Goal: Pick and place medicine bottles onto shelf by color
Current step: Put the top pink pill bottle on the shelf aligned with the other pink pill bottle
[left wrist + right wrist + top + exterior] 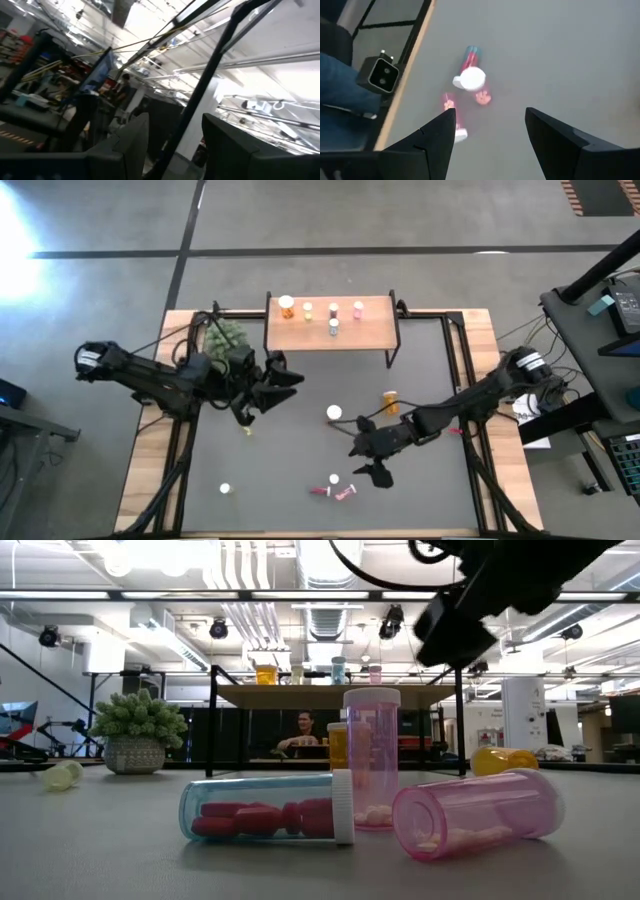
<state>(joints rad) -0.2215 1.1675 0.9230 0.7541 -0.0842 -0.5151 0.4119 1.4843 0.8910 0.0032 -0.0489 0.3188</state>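
Three small bottles [335, 486] cluster at the table's [300, 480] 6 o'clock: two pink, one clear with red pills, white-capped. The right end effector [490, 132] hangs above them, fingers spread and empty; the left end effector [175, 145], at 9 o'clock, is parted and holds nothing.

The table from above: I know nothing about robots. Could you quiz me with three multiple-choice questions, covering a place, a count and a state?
1. Where is the potted plant?
A. On the shelf
B. On the table, beside the shelf's left end
C. At the table's near edge

2. How many bottles form the near cluster?
A. One
B. Three
C. Six

3. What is the right gripper doing?
A. Gripping an orange bottle
B. Open and empty above the near cluster
C. Resting on the shelf

Answers:
1 B: the potted plant sits left of the shelf.
2 B: the near cluster has one bottle upright and two lying.
3 B: the right gripper has its fingers apart with nothing between them.
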